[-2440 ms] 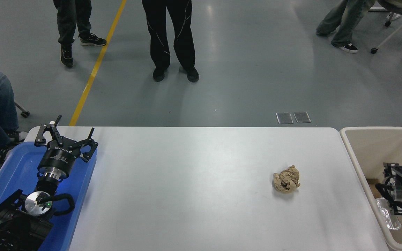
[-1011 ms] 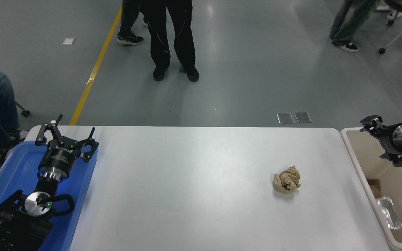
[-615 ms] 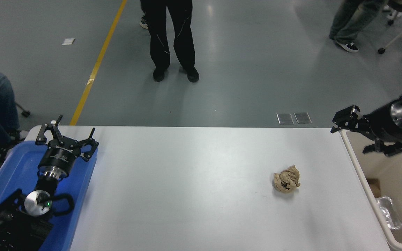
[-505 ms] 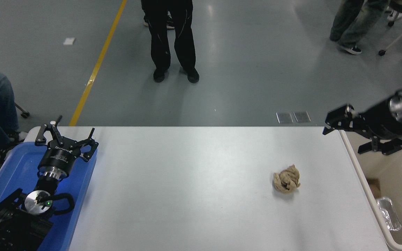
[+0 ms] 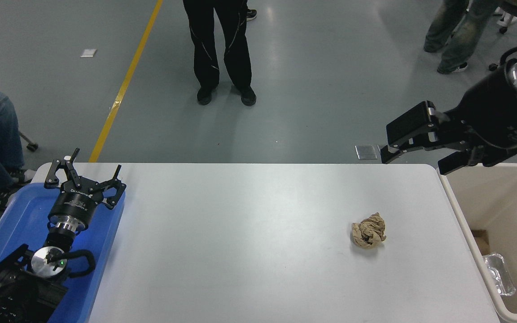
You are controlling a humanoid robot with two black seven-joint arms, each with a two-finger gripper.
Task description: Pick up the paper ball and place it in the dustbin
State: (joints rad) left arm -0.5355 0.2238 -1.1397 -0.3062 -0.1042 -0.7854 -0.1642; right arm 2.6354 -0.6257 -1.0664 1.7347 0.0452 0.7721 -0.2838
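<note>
Paper ball (image 5: 368, 236) lies alone on the white surface (image 5: 240, 251)
The right pincer (image 5: 413, 146) is held apart above the far corner; the dustbin (image 5: 460, 215) is beside; the left pincer (image 5: 85, 172) is parked, spread.

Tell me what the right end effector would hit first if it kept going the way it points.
Probably the table top: the right end effector points mostly down, high over the table's far edge; the paper ball lies nearer and lower. Depth unclear.

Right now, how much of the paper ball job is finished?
Nothing is done yet: the paper ball lies untouched on the table. The right gripper hangs open, above and beyond it. Grasping and dropping into the dustbin remain. The left gripper is parked.
</note>
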